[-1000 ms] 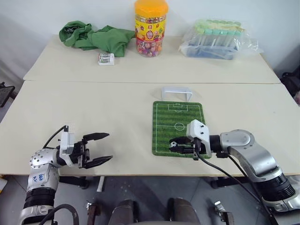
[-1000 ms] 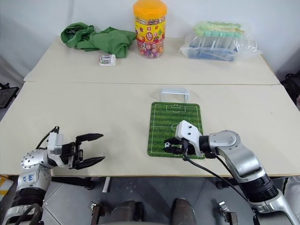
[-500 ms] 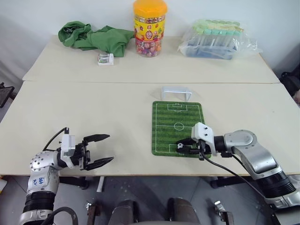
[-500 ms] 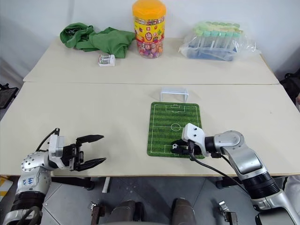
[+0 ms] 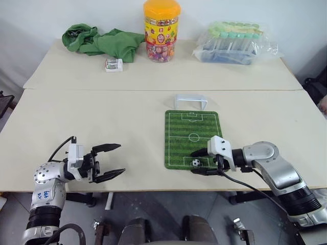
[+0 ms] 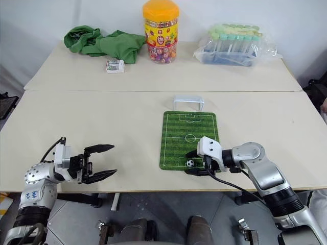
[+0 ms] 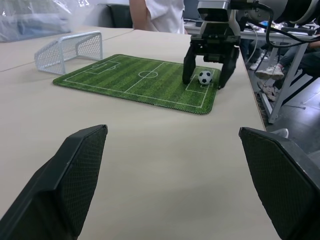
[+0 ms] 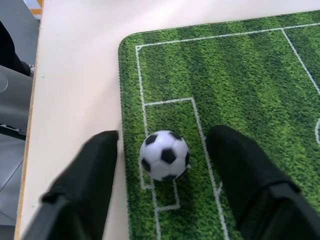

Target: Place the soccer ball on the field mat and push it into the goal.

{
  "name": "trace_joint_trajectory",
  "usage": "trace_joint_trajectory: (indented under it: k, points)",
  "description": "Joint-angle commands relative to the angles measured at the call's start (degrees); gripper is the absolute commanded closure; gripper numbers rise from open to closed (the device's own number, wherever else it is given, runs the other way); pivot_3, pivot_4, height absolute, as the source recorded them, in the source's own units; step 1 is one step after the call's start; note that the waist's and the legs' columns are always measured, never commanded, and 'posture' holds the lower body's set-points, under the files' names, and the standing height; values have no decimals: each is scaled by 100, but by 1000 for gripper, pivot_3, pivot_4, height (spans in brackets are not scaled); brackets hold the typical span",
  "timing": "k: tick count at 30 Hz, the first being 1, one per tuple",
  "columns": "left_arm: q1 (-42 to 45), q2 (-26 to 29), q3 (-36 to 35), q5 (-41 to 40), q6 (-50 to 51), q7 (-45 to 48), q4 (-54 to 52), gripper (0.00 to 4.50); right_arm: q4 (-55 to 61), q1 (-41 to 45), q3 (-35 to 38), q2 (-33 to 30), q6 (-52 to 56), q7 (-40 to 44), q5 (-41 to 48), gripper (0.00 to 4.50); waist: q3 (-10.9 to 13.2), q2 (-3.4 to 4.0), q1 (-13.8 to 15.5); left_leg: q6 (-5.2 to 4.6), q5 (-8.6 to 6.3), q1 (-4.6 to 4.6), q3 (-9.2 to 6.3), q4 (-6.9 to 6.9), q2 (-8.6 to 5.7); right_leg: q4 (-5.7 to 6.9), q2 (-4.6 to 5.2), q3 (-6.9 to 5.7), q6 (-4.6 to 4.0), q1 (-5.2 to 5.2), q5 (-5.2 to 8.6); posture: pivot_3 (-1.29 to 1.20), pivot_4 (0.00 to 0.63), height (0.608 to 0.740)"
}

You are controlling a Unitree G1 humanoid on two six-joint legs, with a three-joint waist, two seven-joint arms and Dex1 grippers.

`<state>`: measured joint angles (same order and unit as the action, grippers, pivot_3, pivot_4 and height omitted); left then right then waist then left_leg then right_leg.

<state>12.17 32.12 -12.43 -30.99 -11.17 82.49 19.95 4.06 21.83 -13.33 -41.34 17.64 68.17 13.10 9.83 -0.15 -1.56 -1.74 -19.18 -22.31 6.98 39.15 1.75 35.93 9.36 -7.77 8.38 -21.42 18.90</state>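
Ball [image 5: 195, 163] sits free on mat's [image 5: 192, 127] near end btwn right tool's [image 5: 198, 162] wide fingers; back off, then nudge it straight toward far goal [image 5: 190, 101].

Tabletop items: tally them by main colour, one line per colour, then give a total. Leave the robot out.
Green: 2 – field mat, green cloth
White: 3 – goal, soccer ball (black patches), small box
Orange: 1 – candy jar
Clear: 1 – bag of tubes
Total: 7
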Motion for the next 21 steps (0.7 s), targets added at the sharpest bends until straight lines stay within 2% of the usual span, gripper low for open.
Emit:
trace_joint_trajectory:
  k: [1,13,19,21]
  points:
    - [56,-21,-26,-10,-68,-7,17,0,8,109,-6,-7,53,4,-61,1503,0,0,2,0,0,0,-1,0,0,1,0,0,0,-1,0,0,150,740]
    - [169,-91,32,3,-99,56,157,0,1006,321,368,-240,613,-22,266,1503,0,0,5,0,0,-4,-3,-1,0,1,0,-2,0,-4,0,0,150,740]
    - [203,-116,86,-25,-60,134,162,0,1893,-11,536,-574,1130,-114,472,1503,1,-2,28,0,0,-5,-7,-1,0,0,1,-4,0,-4,0,0,150,740]
    - [196,-103,99,-50,-29,195,151,0,2179,-282,617,-662,1169,-87,621,1911,1,-2,38,0,0,-6,-8,-2,-1,0,1,-4,0,-4,0,0,150,740]
